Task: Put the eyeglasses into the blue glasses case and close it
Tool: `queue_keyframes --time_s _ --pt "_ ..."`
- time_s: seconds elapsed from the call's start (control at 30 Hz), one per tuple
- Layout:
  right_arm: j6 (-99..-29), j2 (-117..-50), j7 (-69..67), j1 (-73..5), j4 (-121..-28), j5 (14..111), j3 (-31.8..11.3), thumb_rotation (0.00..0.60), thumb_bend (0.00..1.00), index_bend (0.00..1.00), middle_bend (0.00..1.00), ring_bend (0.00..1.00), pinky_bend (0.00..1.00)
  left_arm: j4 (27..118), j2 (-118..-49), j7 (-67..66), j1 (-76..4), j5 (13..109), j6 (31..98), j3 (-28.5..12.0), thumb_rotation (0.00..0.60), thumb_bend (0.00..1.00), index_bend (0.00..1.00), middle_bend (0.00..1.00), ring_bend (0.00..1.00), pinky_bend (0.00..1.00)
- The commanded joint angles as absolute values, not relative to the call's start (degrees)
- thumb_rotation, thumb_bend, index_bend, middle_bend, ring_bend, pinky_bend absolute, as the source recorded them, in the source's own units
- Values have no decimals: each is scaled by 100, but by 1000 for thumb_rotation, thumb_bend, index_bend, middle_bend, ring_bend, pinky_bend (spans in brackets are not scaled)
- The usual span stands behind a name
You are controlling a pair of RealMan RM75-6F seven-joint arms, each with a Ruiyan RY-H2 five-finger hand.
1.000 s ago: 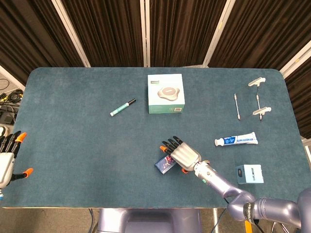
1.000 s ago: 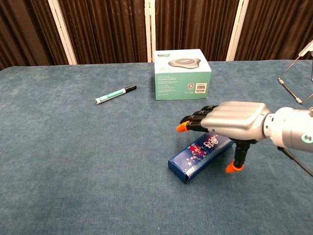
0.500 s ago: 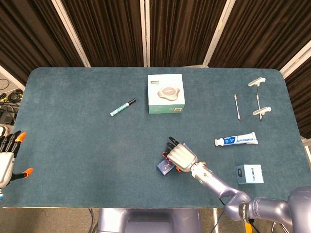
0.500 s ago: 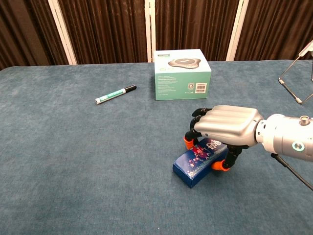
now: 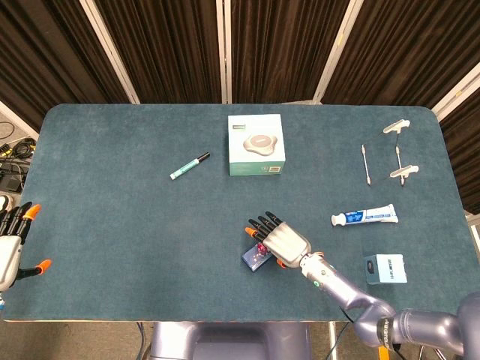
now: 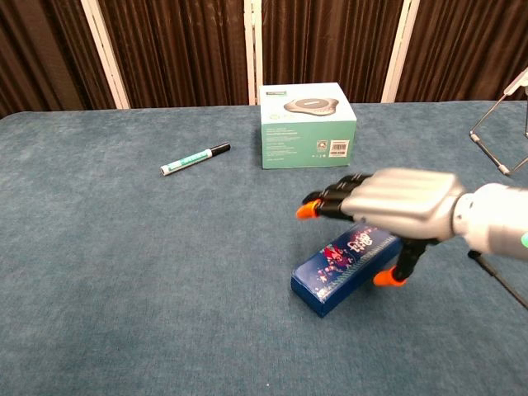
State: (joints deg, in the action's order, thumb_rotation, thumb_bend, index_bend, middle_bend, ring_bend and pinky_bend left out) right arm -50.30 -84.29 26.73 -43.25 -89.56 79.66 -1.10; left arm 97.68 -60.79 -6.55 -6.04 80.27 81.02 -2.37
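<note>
Even, bright overhead light, faint soft shadows, right robot hand (image 6: 396, 205) perhaps slightly motion-blurred, table sharp

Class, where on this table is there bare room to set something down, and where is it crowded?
Free: the left half between the marker and the left hand. Crowded: the right side, around the eyeglasses, toothpaste, small box, and right hand over the blue case.

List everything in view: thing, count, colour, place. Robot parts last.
case: 1, blue with print, front centre, closed, under right hand
box: 1, white and teal, back centre
marker: 1, green and white with black cap, left of box
eyeglasses: 1, clear, back right
toothpaste: 1, white and blue, right
small box: 1, blue, front right
table: 1, teal
left hand: open, front left edge
right hand: open, above case
</note>
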Motion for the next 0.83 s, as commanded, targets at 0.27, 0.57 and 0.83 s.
queue_keyframes --time_s 0.27,0.57,0.83 --pt "-7297 -7154 2123 -3216 -9525 9117 92 600 0 0 0 0 0 9732 -6023 -468 -491 8222 8386 -239 600 0 0 0 0 0" --pt "-8358 -6603 889 -2360 -9506 9045 135 600 0 0 0 0 0 9640 -6006 -152 -435 8368 8495 -217 600 0 0 0 0 0" --pt "-8756 -6817 532 -1892 -8731 9142 166 600 0 0 0 0 0 9625 -5956 -23 -382 8476 8592 -195 600 0 0 0 0 0"
